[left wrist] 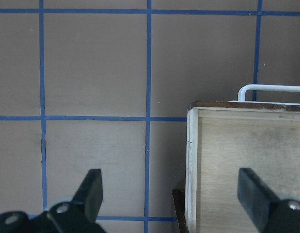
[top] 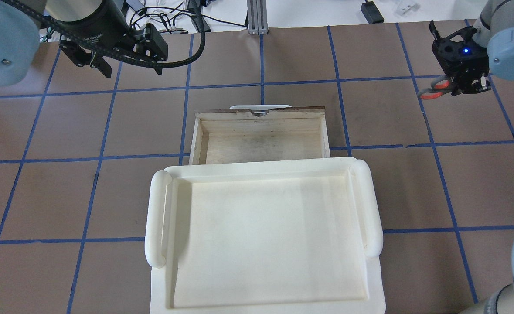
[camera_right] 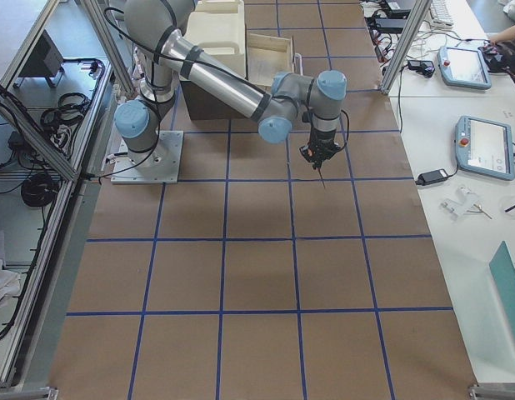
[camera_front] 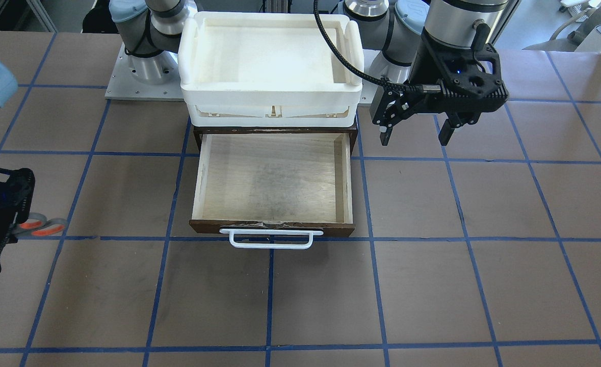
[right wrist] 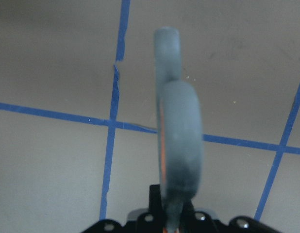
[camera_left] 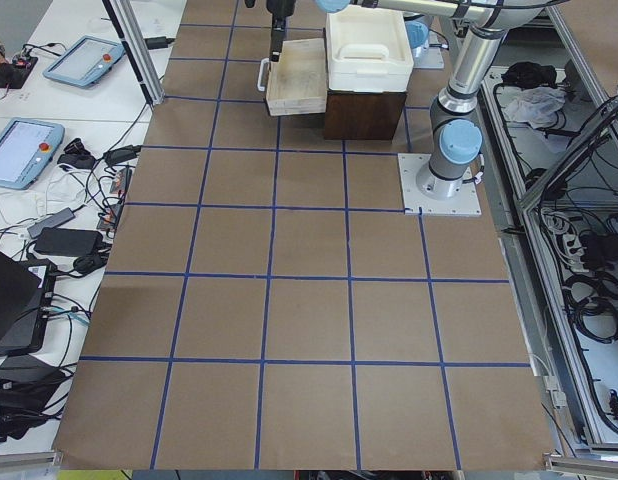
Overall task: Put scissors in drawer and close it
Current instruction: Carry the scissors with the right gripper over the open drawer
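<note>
Overhead view showed my right gripper (top: 467, 87) pinching the scissors (top: 432, 90) at the upper right, far from the open drawer (top: 261, 121). My left gripper (camera_front: 415, 136) hung open. Next I needed to carry them over it.

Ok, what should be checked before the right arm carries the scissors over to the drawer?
1. Hold of the right gripper on the small grey-handled scissors: ok, jaws shut on them.
2. The wide wooden drawer pulled open: ok.
3. Its pale plywood floor free: ok.
4. Path free of the left gripper: ok, it is open, beyond the drawer's opposite side.
5. Scissor tips closed: cannot tell.
6. Access to the white bar handle: ok.
</note>
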Robot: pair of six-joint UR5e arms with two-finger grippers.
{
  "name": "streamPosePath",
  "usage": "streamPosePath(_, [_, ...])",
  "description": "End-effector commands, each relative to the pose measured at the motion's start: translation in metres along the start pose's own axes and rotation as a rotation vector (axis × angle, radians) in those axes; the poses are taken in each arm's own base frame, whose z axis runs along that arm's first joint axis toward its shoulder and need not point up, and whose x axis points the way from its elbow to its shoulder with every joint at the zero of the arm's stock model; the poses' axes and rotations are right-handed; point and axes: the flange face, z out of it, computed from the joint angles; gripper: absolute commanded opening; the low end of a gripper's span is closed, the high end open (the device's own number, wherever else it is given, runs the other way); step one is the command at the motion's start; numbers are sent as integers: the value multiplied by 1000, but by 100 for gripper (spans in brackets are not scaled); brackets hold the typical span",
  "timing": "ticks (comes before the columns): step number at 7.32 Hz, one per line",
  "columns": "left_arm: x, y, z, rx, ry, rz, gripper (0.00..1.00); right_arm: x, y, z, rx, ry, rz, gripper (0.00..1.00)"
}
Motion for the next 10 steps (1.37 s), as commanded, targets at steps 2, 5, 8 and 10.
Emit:
streamPosePath(2, [0,0,0,0,1,0,100,-10,-130,-49,21,-24,124,0])
streamPosePath(5, [0,0,0,0,0,0,100,-27,-251,-77,18,-30,293,0])
streamPosePath(8, [0,0,0,0,0,0,100,-47,-324,-76,35,-70,374,0])
streamPosePath(10, [0,0,0,0,1,0,100,-55,-375,-58,20,-101,381,0])
